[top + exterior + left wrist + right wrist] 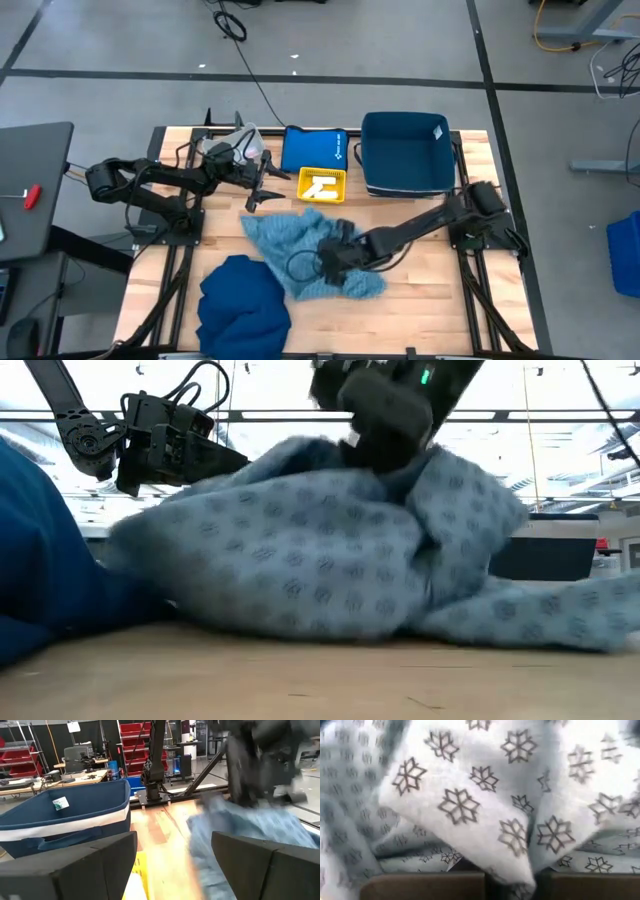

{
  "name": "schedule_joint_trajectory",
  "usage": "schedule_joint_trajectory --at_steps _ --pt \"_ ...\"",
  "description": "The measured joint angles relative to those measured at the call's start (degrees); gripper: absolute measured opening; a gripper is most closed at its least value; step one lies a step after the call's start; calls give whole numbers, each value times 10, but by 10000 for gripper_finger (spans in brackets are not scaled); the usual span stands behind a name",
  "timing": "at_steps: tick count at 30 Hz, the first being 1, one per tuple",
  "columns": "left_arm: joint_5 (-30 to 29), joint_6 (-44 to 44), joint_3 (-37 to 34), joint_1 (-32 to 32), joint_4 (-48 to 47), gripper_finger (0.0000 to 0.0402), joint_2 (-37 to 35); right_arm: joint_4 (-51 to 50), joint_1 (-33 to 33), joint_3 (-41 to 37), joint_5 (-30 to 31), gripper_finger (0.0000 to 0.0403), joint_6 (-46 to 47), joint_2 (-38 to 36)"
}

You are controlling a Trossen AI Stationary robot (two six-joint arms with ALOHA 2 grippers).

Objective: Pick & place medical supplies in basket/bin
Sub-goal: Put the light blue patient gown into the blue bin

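The patterned light-blue cloth point(283, 238) lies crumpled on the table's middle and is bunched up into a peak in the low view point(300, 560). My right gripper point(332, 256) is down on its right part, shut on it. The plain dark-blue cloth point(243, 300) lies heaped near the front left edge. A small yellow tray point(322, 185) holds white rolls. My left gripper point(262, 192) hovers open and empty left of the tray, above the cloth's far edge; its fingers point(100, 865) stand wide apart. No vials show. My right gripper pinches a raised fold of the patterned cloth point(512, 882) between its two fingers, coming from above and from the table's right. The cloth rises toward the gripper point(385, 430), and its outer parts point(560, 615) lie on the table. The number of layers does not show.
A dark-blue bin point(405, 152) stands at the far right, also in the left wrist view point(65, 815). A flat blue pouch with a white logo point(313, 148) lies at the far middle, behind the yellow tray. Bare wood point(430, 310) shows at the front right.
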Motion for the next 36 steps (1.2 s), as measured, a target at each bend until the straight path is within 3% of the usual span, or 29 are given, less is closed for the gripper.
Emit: schedule_joint_trajectory --at_steps 11,19,23,27,33,36 --pt "1 0 0 0 4 259 0 -136 33 2 243 11 40 -143" --pt "4 -3 0 0 5 259 0 -146 37 2 444 11 -46 -214" --pt "4 -4 0 0 5 259 0 -113 37 3 574 11 -148 -242" --pt "5 -4 0 0 5 259 0 27 33 3 691 11 -356 -259" --pt "5 -4 0 0 4 259 0 299 1 4 693 11 -647 -264" --pt "6 -4 0 0 3 259 0 320 -27 7 693 11 -690 -264"
